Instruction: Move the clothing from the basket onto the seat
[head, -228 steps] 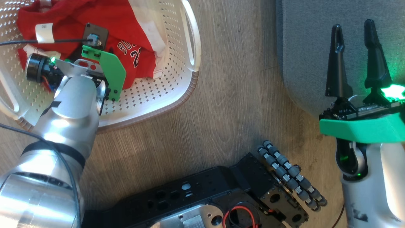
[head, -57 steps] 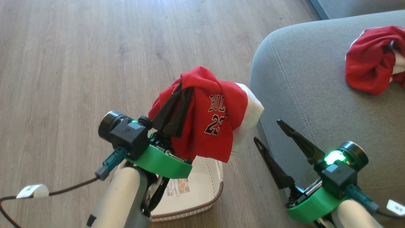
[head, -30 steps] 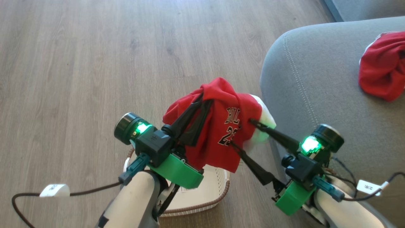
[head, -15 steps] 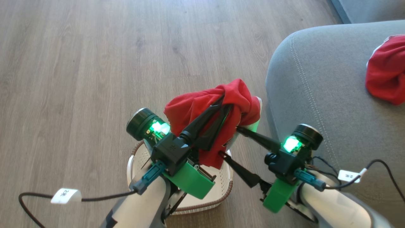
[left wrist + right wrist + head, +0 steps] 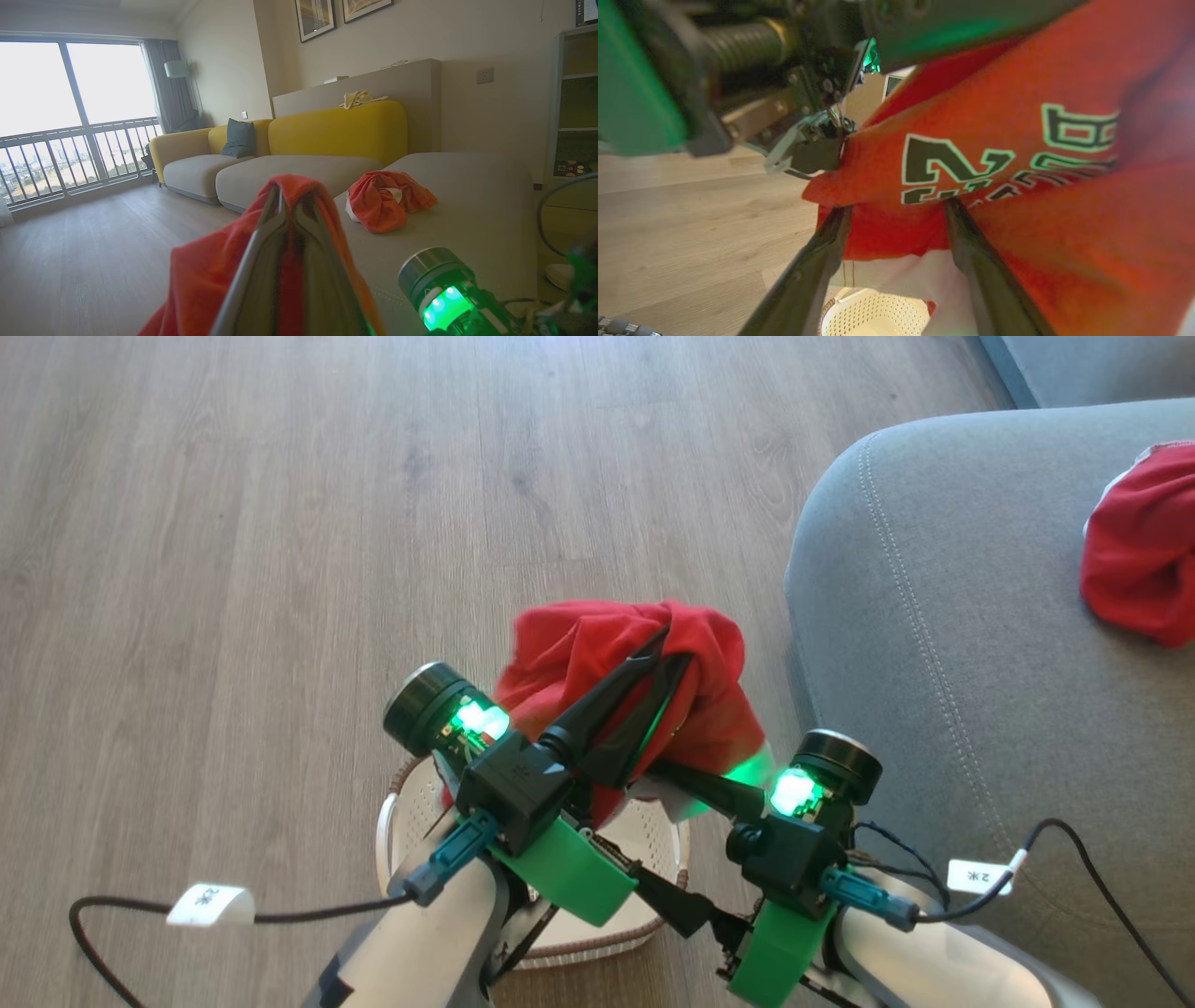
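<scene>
My left gripper [image 5: 679,651] is shut on a red garment [image 5: 597,649] with black printed lettering [image 5: 957,163], holding it in the air above the cream basket [image 5: 390,807]. The fabric drapes over both left fingers [image 5: 261,247]. My right gripper [image 5: 896,207] reaches in from the right below it, open, its two fingers [image 5: 709,789] straddling the garment's lower red and white part. The basket's perforated inside [image 5: 859,310] shows beneath the cloth. The grey seat [image 5: 934,663] lies to the right, and a second red garment [image 5: 1134,569] rests crumpled on it [image 5: 387,198].
Wood floor [image 5: 280,523] spreads to the left and ahead. Cables with white tags [image 5: 210,903] trail from both wrists. In the left wrist view a yellow-backed sofa [image 5: 336,126] runs toward a window with a railing [image 5: 74,154], and shelves [image 5: 574,102] stand at the right.
The left gripper has lifted the lettered garment out of the basket. The right gripper came in from beside the seat and now sits higher, under the hanging cloth. The camera has shifted too.
</scene>
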